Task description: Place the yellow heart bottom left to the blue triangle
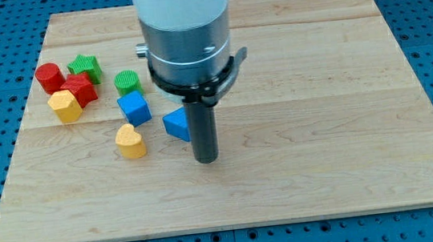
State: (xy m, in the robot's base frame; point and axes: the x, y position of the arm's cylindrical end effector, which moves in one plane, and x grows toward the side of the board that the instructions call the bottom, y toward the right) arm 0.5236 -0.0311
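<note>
The yellow heart (130, 141) lies on the wooden board (322, 126), left of centre. The blue triangle (175, 124) lies just to its right and slightly higher. My rod comes down from the view's top; my tip (206, 159) rests on the board right beside the blue triangle, at its right and a little lower. The rod hides the triangle's right edge. The yellow heart stands a short gap away from the triangle, to its lower left.
A blue cube (134, 109) sits above the heart. A green cylinder (127, 83) is above that. At the left are a red cylinder (49, 76), a green star (83, 68), a red star (78, 89) and a yellow block (65, 106).
</note>
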